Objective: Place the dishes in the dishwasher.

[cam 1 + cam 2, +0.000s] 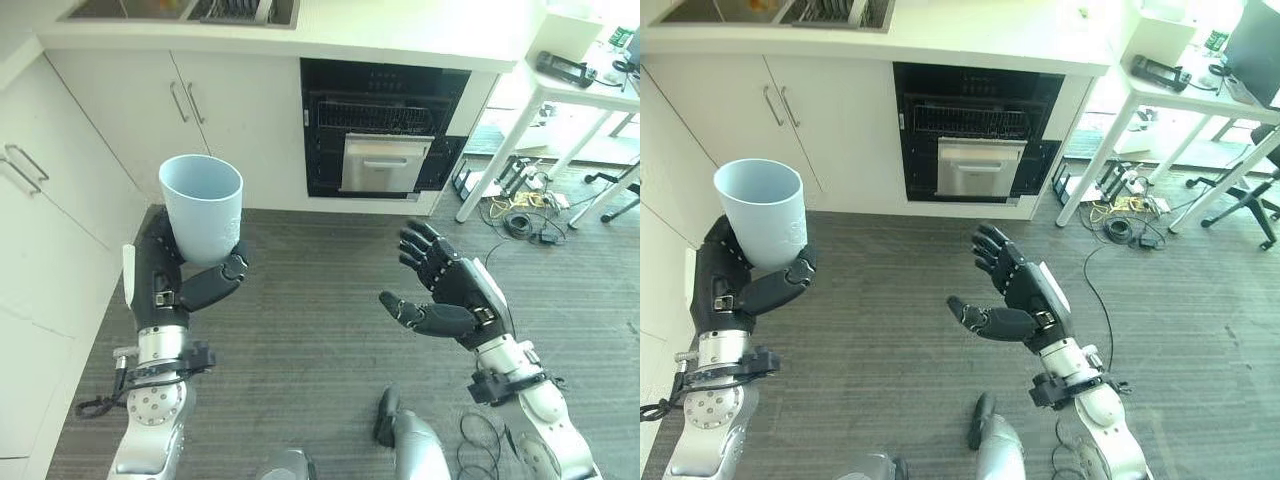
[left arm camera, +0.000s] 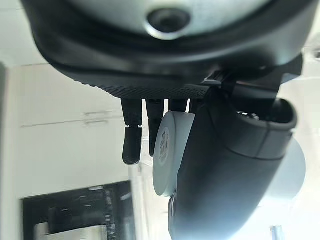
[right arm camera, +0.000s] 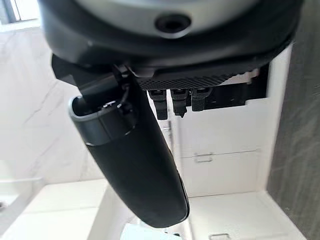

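- One left hand (image 1: 165, 275) is nearest, low at the robot's left, with fingers and thumb curled round one pale blue cup (image 1: 203, 207); the cup stands upright, its open mouth up, held above the floor.
- One right hand (image 1: 450, 290) hangs at about the same depth on the robot's right, palm turned inward, fingers spread and only loosely bent, holding nothing (the right wrist view shows its thumb (image 3: 132, 165) standing free of the fingers).
- The two hands are well apart, over grey wood-grain floor (image 1: 320, 300).
- Farther off, one dishwasher (image 1: 383, 130) sits open in the white cabinet run, one wire rack (image 1: 375, 116) visible inside and a silver panel below it.
- Two bar handles (image 1: 186, 101) stand side by side on the cabinet doors to the dishwasher's left.
- Farthest, the white counter (image 1: 400, 30) runs above, with one sink (image 1: 185, 10) at its left end.
- One white table (image 1: 580, 95) stands at the far right, cables on the floor beneath it.
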